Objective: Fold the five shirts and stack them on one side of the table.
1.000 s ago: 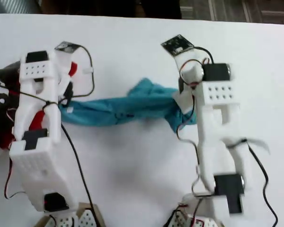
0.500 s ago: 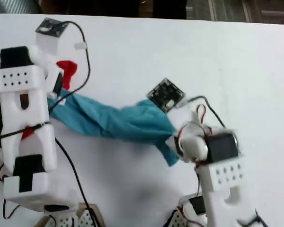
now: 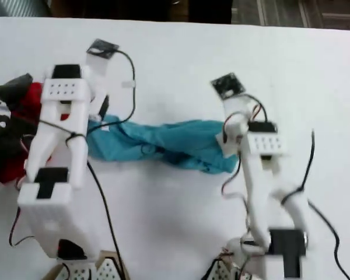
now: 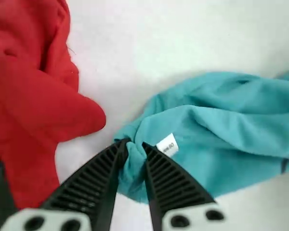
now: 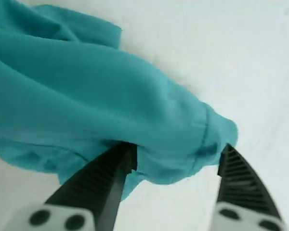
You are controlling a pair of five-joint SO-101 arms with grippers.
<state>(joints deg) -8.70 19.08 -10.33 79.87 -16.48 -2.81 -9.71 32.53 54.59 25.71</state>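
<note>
From above, the teal shirt (image 3: 163,143) is bunched into a long rope across the middle of the white table (image 3: 181,64), strung between the left arm (image 3: 61,134) and the right arm (image 3: 262,157). Over at the table's left edge there's a heap with a red shirt (image 3: 28,102) and a black garment (image 3: 0,119) with white print on it, right beside the left arm. Past the far edge of the table the room is just dark, with a bit of brownish floor (image 3: 280,11) at the top right. In the left wrist view, the left gripper (image 4: 135,144) is pinching a fold of the teal shirt, jaws squeezed together on the cloth right next to a little white tag (image 4: 167,144); the red shirt lies just beside it on the bare white tabletop. In the right wrist view, the right gripper (image 5: 176,154) has its jaws spread wide, with the other end of the teal shirt lying loosely between them on the table.
</note>
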